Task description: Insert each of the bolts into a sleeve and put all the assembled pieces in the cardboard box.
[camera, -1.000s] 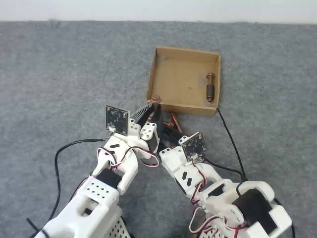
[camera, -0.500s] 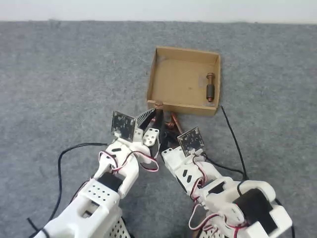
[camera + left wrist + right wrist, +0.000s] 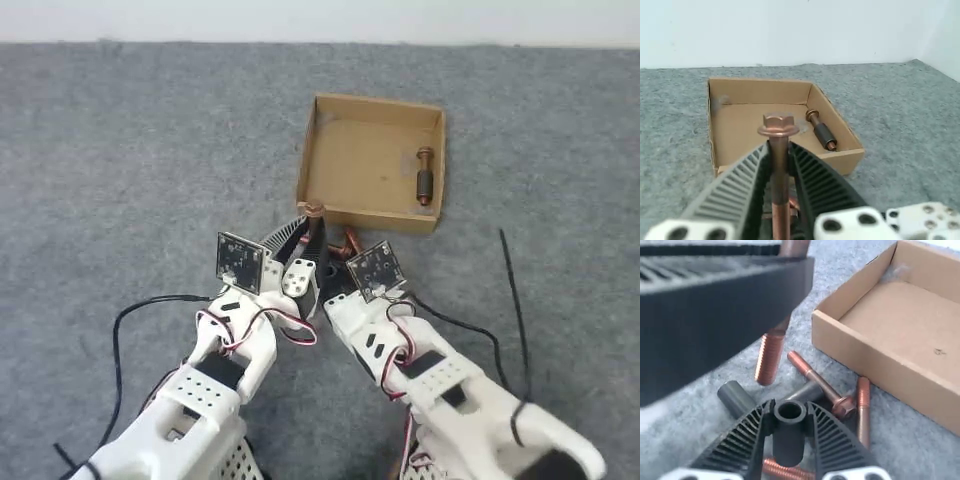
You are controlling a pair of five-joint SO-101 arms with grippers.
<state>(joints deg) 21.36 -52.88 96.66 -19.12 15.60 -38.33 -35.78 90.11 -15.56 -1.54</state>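
Observation:
My left gripper (image 3: 778,152) is shut on a copper bolt (image 3: 778,131), held upright with its hex head on top. In the high view the left gripper (image 3: 308,236) sits just in front of the cardboard box (image 3: 368,216), with the bolt's head (image 3: 314,210) by the box's near wall. My right gripper (image 3: 788,412) is shut on a dark sleeve (image 3: 788,432), its open end up. The bolt's threaded tip (image 3: 769,357) hangs a little above and beside that opening. One assembled piece (image 3: 424,176) lies inside the box.
On the carpet between the grippers and the box wall (image 3: 875,365) lie loose bolts (image 3: 816,381) (image 3: 863,407) and spare sleeves (image 3: 734,396). Both arms (image 3: 400,350) crowd together at the box's near left corner. Cables trail across the carpet on both sides.
My right gripper has dropped slightly and turned with the sleeve. The left gripper has stayed still with the bolt.

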